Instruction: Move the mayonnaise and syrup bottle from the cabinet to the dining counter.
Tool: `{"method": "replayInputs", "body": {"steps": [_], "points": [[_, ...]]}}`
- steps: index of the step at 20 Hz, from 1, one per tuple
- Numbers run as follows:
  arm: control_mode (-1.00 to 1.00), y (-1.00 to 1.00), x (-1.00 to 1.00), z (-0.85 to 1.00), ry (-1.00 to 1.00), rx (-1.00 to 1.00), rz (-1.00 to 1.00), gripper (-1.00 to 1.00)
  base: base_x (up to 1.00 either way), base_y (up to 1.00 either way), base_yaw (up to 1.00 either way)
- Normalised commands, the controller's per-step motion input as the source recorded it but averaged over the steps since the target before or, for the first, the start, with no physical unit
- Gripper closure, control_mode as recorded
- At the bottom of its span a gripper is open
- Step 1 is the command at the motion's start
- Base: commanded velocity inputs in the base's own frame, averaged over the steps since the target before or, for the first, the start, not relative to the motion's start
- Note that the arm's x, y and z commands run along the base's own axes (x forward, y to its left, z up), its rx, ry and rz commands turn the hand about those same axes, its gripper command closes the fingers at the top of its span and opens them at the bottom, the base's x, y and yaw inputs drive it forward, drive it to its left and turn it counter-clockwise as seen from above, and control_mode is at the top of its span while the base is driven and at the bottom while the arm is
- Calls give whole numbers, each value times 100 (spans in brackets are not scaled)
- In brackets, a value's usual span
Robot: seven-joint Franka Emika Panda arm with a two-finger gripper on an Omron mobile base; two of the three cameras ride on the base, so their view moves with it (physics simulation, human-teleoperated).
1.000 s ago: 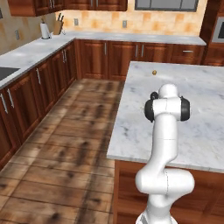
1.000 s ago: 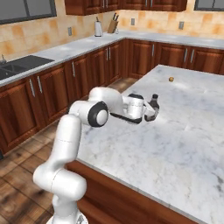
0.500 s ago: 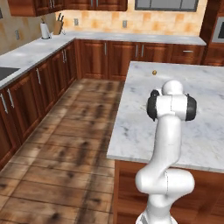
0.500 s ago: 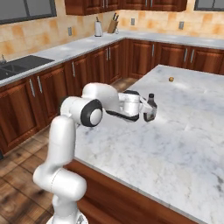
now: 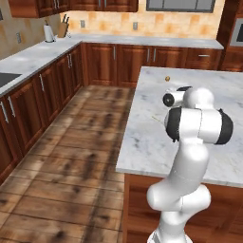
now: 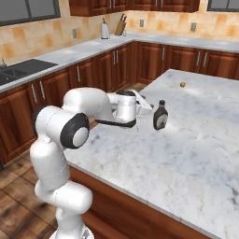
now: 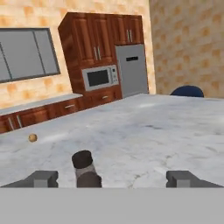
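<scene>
Pincer: the gripper [image 7: 111, 178] is spread wide, its two fingertips [image 7: 42, 178] well apart at either side of the hand view, clamping nothing.
Bottle: the syrup bottle [image 6: 160, 115] stands upright on the dining counter [image 6: 200, 154], its black cap and neck rising in the gap between the fingertips, nearer the left one in the hand view and touching neither.
Arm: in the right base view the white hand reaches level across the marble, ending just beside the bottle.
Counter: a small round brown object [image 6: 182, 84] lies farther back on the same marble top, well apart from the bottle.
Backdrop: a microwave [image 7: 100, 78] sits in dark wood cupboards beyond the counter.
</scene>
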Motion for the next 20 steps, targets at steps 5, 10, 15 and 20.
{"method": "replayInputs", "body": {"steps": [5,10,15,20], "points": [[-100,31,-100,96,-40,0,0,-100,0,0,0],[-100,14,-85,100,-29,0,0,-100,0,0,0],[-100,4,-80,100,1,0,-1,-100,0,0,0],[-100,18,-54,100,25,0,-2,-100,0,0,0]]}}
